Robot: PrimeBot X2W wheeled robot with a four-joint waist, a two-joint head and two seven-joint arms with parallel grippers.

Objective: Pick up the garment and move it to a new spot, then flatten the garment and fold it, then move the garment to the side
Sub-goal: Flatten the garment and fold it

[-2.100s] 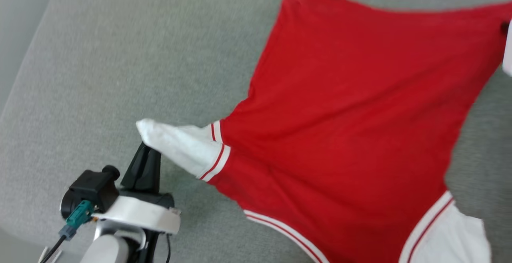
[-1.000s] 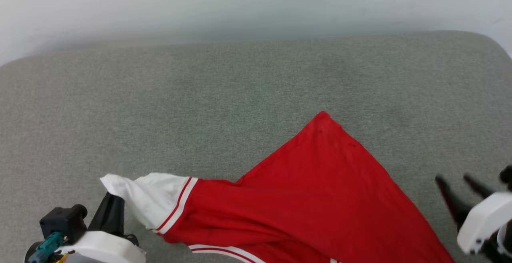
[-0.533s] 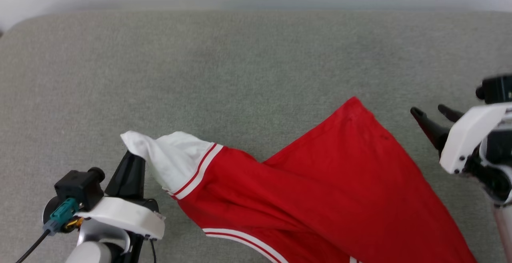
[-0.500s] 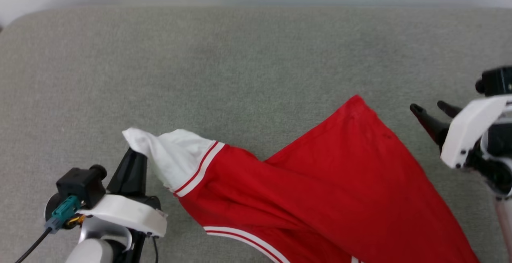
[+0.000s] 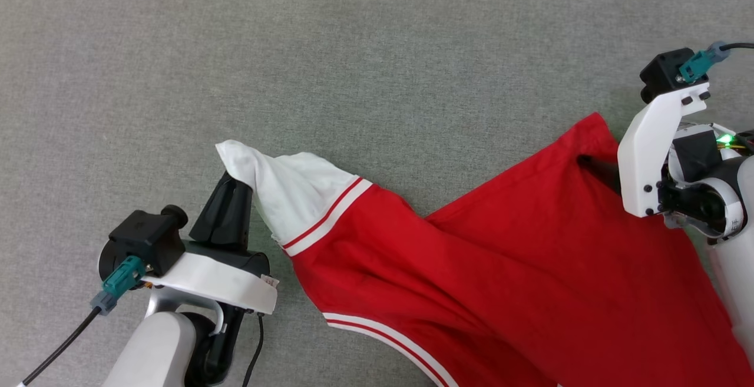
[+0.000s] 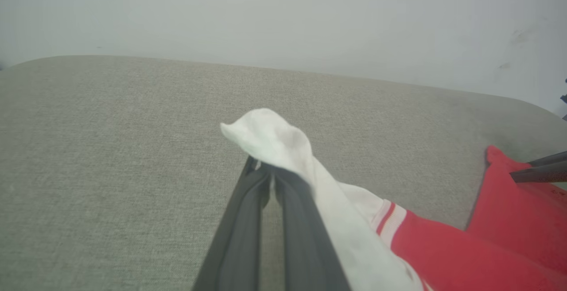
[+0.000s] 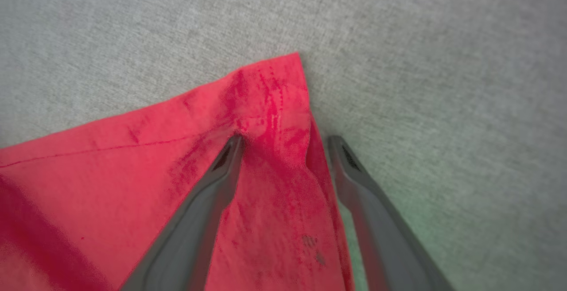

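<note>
Red garment (image 5: 500,269) soft, creased, pointed cnr; gry woven surface (image 5: 353,51).

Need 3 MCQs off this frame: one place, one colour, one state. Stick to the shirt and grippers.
1. Where is the right gripper?
A. at the garment's red corner
B. touching the left gripper
C. clear of the garment

2. What colour cloth does the left gripper pinch?
A. red
B. white
C. black

3. How do the right gripper's jaws stand?
A. shut on cloth
B. open, straddling the corner's edge
C. shut, holding nothing

Answers:
1 A: the right wrist view shows its fingers at the pointed red corner.
2 B: the white sleeve bunches over its shut fingertips.
3 B: there is a wide gap, one finger on cloth, the other on the grey cushion.
</note>
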